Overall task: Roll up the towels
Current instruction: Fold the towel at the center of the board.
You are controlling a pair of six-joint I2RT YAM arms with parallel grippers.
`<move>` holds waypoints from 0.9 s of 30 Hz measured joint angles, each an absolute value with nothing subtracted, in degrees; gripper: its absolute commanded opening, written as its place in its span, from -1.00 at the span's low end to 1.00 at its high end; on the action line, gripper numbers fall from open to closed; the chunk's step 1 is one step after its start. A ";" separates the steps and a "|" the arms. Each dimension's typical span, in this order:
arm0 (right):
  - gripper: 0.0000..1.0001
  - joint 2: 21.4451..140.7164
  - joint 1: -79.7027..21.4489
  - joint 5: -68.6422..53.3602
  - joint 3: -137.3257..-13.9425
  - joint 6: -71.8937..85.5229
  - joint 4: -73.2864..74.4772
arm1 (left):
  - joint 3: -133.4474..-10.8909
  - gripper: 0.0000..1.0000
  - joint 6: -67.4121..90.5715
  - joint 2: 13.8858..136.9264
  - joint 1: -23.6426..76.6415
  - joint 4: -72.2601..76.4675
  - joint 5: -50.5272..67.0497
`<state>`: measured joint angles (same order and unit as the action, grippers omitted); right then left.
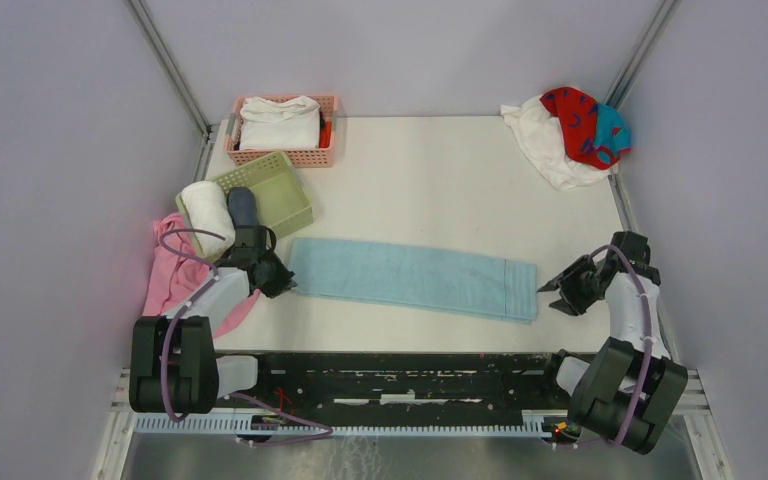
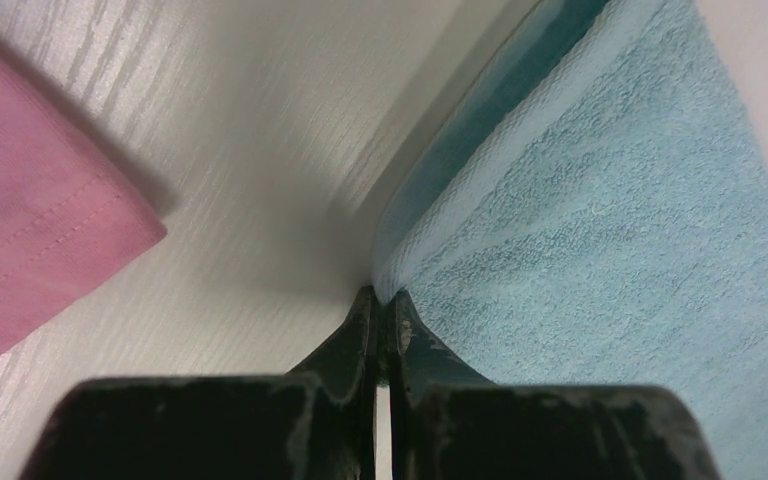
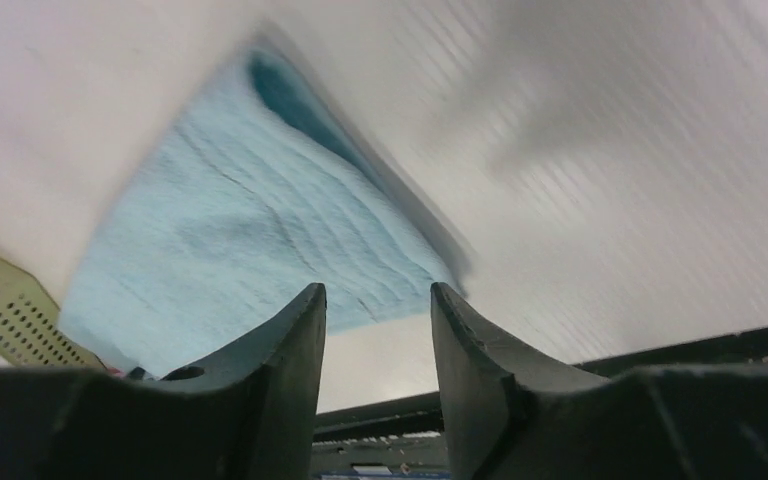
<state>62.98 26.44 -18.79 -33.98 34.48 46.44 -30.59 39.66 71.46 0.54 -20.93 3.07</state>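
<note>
Light blue towel: flat, folded into a long strip, lying at the table's 6 o'clock side between the two grippers. Its long axis runs 9 to 3 o'clock, with the 3 o'clock end tipped slightly toward the near edge.

Left gripper: fingers pressed together, pinching the towel's 9 o'clock corner.
Right gripper: fingers spread, nothing between them, just off the 3 o'clock end.

Table: white with a faint grain. It is enclosed by pale grey walls with metal corner posts.

Pink cloth: at 9 o'clock, hanging over the table edge.
Green basket: at 10 o'clock.
Pink basket: at 11 o'clock.
White towel and red towel: heaped together at 1 o'clock.
</note>
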 measured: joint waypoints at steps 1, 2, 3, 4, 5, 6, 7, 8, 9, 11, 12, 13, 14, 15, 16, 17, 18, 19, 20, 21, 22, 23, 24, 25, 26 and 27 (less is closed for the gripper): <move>0.06 62.98 26.44 -18.90 -35.70 34.11 46.17 | -30.59 -0.87 39.66 71.46 0.54 -20.95 3.07; 0.07 63.00 26.44 -19.29 -37.32 33.82 45.54 | -30.59 -0.86 39.66 71.46 0.49 -20.95 3.07; 0.08 63.05 26.41 -19.70 -38.57 33.85 44.23 | -30.59 -0.86 39.66 71.46 0.49 -20.95 3.07; 0.09 63.22 26.41 -20.03 -39.27 34.09 42.72 | -30.59 -0.86 39.66 71.46 0.47 -20.95 3.07; 0.10 63.57 26.41 -20.47 -39.55 34.30 40.88 | -30.59 -0.86 39.66 71.46 0.47 -20.95 3.07; 0.10 64.23 26.37 -20.60 -39.59 34.65 39.03 | -30.59 -0.86 39.66 71.46 0.47 -20.95 3.09; 0.11 65.21 26.35 -20.62 -39.59 34.92 37.45 | -30.59 -0.87 39.66 71.46 0.45 -20.95 3.09; 0.11 66.63 26.26 -20.58 -39.59 35.20 35.66 | -30.59 -0.86 39.66 71.46 0.45 -20.95 3.09; 0.11 67.99 26.22 -20.58 -39.59 35.40 34.02 | -30.59 -0.87 39.66 71.46 0.45 -20.95 3.11; 0.11 71.33 25.98 -20.80 -39.57 36.14 30.26 | -30.57 -0.87 39.66 71.44 0.45 -20.95 3.11; 0.11 74.15 25.87 -21.41 -39.57 36.86 27.11 | -30.57 -0.87 39.66 71.40 0.45 -20.95 3.11; 0.11 75.59 25.74 -21.85 -39.57 37.21 25.52 | -30.57 -0.87 39.66 71.37 0.45 -20.95 3.11; 0.11 76.20 25.58 -22.13 -39.57 37.41 24.73 | -30.57 -0.88 39.66 71.37 0.45 -20.95 3.11; 0.10 77.80 25.21 -22.83 -39.57 37.78 22.76 | -30.55 -0.88 39.66 71.31 0.45 -20.95 3.11; 0.09 79.20 25.02 -23.53 -39.57 38.04 21.17 | -30.52 -0.88 39.66 71.26 0.45 -20.95 3.11; 0.08 80.75 24.71 -24.23 -39.57 38.41 19.59 | -30.50 -0.89 39.66 71.24 0.45 -20.95 3.11; 0.07 82.32 24.43 -24.93 -39.57 38.85 18.17 | -30.48 -0.89 39.66 71.22 0.45 -20.93 3.11; 0.06 83.61 24.23 -25.58 -39.57 39.24 17.10 | -30.46 -0.89 39.66 71.22 0.45 -20.95 3.11; 0.06 85.01 23.92 -26.33 -39.57 39.59 16.05 | -30.44 -0.89 39.66 71.22 0.45 -20.93 3.11; 0.06 86.02 23.64 -26.92 -39.57 39.81 15.42 | -30.44 -0.89 39.66 71.22 0.45 -20.93 3.11; 0.05 86.87 23.42 -27.38 -39.57 40.05 14.83 | -30.44 -0.89 39.66 71.22 0.45 -20.93 3.11; 0.05 87.57 23.20 -27.86 -39.57 40.29 14.33 | -30.44 -0.90 39.66 71.22 0.45 -20.93 3.11; 0.04 88.09 23.03 -28.36 -39.57 40.47 13.87 | -30.41 -0.90 39.66 71.22 0.45 -20.93 3.11; 0.03 88.51 22.92 -28.73 -39.57 40.64 13.56 | -30.41 -0.90 39.66 71.22 0.45 -20.93 3.11; 0.03 88.77 22.90 -29.15 -39.57 40.82 13.30 | -30.41 -0.90 39.66 71.22 0.45 -20.93 3.11; 0.02 89.01 22.90 -29.63 -39.57 40.99 12.99 | -30.41 -0.91 39.66 71.22 0.45 -20.93 3.11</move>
<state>89.01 22.90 -29.63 -39.57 40.99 12.99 -30.41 39.66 71.22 0.45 -20.93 3.11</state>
